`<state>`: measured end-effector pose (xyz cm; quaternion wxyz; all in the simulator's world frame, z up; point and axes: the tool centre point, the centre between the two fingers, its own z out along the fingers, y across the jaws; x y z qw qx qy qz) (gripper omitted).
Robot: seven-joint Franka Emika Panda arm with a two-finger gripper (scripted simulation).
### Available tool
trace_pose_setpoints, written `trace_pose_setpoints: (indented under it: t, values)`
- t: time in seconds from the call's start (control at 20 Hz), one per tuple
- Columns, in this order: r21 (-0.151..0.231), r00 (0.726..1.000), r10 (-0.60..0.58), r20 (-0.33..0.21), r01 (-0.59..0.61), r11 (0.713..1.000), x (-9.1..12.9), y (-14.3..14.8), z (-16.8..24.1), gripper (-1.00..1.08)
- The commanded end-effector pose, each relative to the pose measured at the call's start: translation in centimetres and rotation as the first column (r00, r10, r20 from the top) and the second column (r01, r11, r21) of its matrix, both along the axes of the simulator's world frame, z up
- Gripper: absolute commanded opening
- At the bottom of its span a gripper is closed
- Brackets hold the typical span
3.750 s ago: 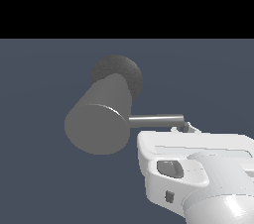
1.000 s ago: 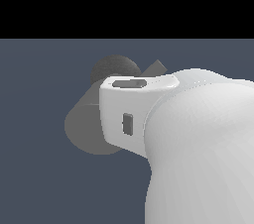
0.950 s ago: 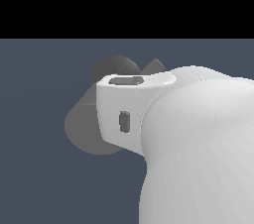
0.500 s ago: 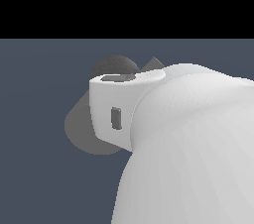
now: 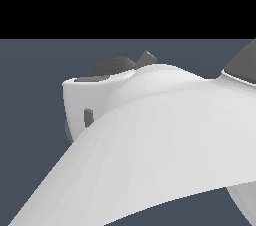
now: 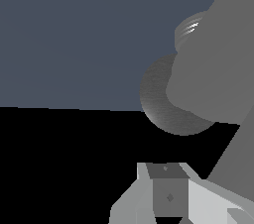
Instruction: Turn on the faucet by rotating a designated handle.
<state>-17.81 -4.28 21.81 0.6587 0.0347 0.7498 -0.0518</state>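
Compared with 0.5 s ago, the white arm is covering more of the exterior view, now hiding nearly all of the faucet at 11 o'clock. Handle: not discernible. Gripper opening: cannot be determined; nothing visibly held.

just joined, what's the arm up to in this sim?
A white Panda arm is working at a grey faucet, meant to turn its handle. In the exterior view the arm fills most of the frame and hides nearly all of the faucet; the dark round base and a small grey tab peek over it. The wrist view sits very close to the faucet body and base, with one finger of the tool showing. The handle isn't clearly visible, so contact can't be confirmed.
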Motion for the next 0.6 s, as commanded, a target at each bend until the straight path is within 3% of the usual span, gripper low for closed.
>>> trace_pose_setpoints:
  t: [0.0, 0.5, 0.55]
  values:
    - [0.006, 0.993, 0.043, 0.107, -0.043, 0.999, 0.7, 3.1, 4.4, -1.0]
    - [0.006, 0.99, 0.058, 0.127, -0.059, 0.998, 0.8, 5.6, 6.2, -1.0]
    - [0.012, 0.999, 0.044, 0.028, -0.045, 0.999, -1.0, 4.0, 2.6, -1.0]
